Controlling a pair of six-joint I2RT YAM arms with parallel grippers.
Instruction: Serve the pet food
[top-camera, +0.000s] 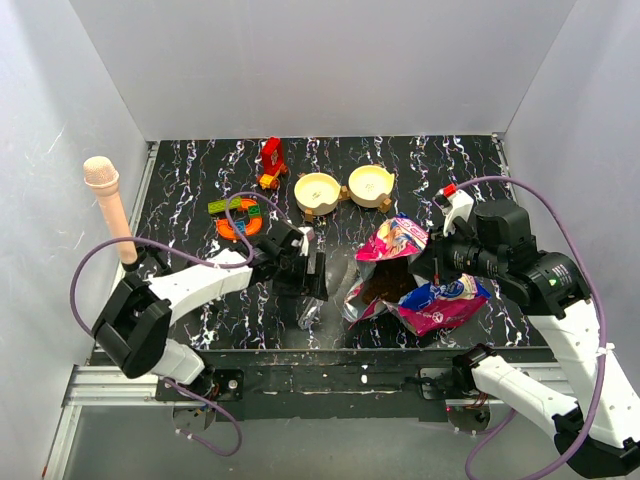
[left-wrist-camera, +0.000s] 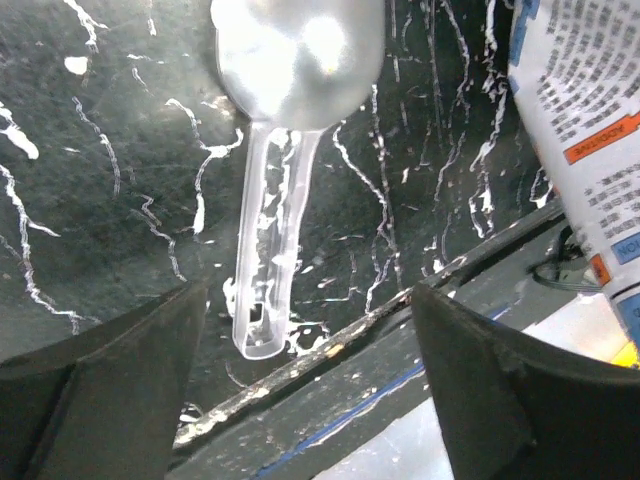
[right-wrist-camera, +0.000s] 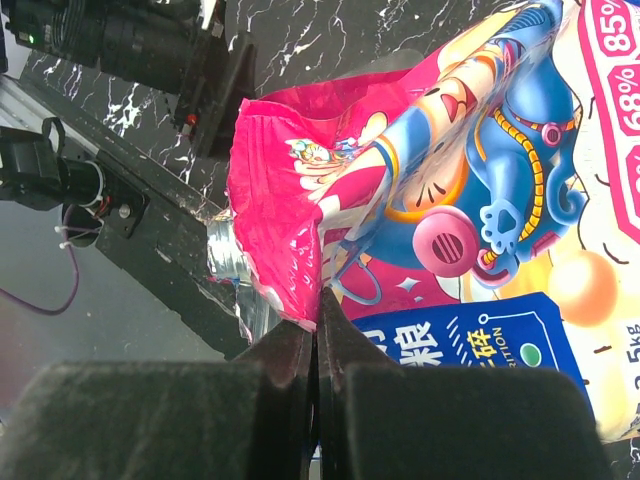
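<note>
Left wrist view: a clear plastic scoop lies flat on the black marbled worktop. Its bowl points away and its handle runs back between the left fingers, which stand wide apart on either side of it, gripping nothing. The right fingers are pressed shut on the magenta lip of the pet food bag, pinching its torn mouth. From overhead the bag slumps at the near right of the worktop, close beside the scoop. A dark brown patch in its mouth is probably the kibble, though it is too small to be sure. Two cream bowls sit close behind it, toward the far side.

The step in hand looks like picking up the scoop. To do it well, the left fingers should come down square across the handle about halfway along. They should close firmly, since thin glossy plastic will likely skid or twist. The handle's end lies near the worktop's front edge, so the descent wants care there.
</note>
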